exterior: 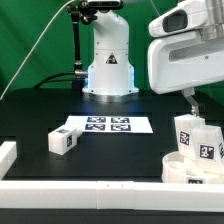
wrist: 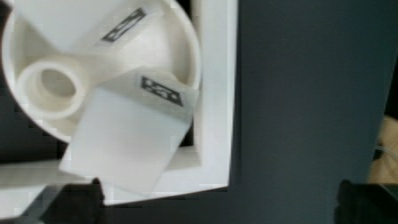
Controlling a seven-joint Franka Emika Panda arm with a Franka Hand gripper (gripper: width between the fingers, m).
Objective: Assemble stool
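Note:
The round white seat disc (exterior: 186, 171) lies at the exterior view's right, against the front rail. Two chunky white legs with tags (exterior: 187, 135) (exterior: 209, 148) stand up from it. A third leg (exterior: 65, 140) lies loose on the black table at the left. My gripper (exterior: 194, 108) hangs just above the standing legs. In the wrist view the seat disc (wrist: 63, 55) shows its empty leg socket, and a tagged leg (wrist: 134, 140) rises toward the camera. My gripper (wrist: 222, 205) is open, with the fingers wide apart. Only the leg's corner lies by one finger (wrist: 80, 203).
The marker board (exterior: 108, 125) lies flat in the table's middle, before the robot's base (exterior: 108, 60). White border rails run along the front (exterior: 90, 196) and the left (exterior: 8, 153). A rail (wrist: 215, 90) borders the seat disc in the wrist view.

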